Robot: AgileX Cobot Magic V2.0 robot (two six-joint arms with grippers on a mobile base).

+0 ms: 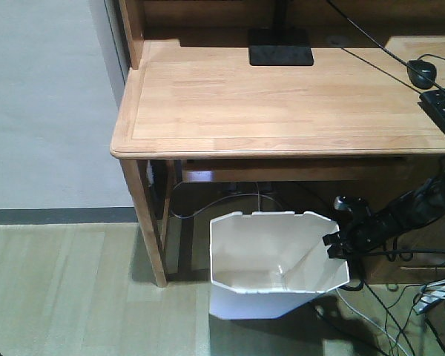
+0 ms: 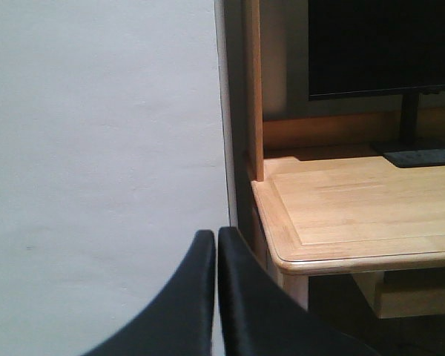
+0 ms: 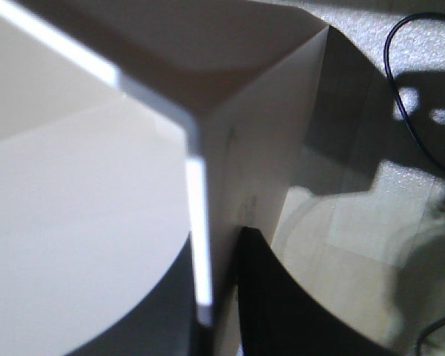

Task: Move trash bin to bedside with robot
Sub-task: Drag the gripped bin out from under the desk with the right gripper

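We see the trash bin [image 1: 271,259] held up off the floor [image 1: 67,289], partly under the front edge of the wooden desk [image 1: 282,111]. The right arm [image 1: 408,208] reaches in low from the right, below the desktop, slanting down to the bin's right rim. There the right gripper [image 1: 334,245] straddles the bin wall, one finger inside and one outside, clamped on it. In the left wrist view, the left gripper [image 2: 216,241] has its fingers pressed together, holding nothing. It points at the pale wall [image 2: 96,148] beside the desk corner.
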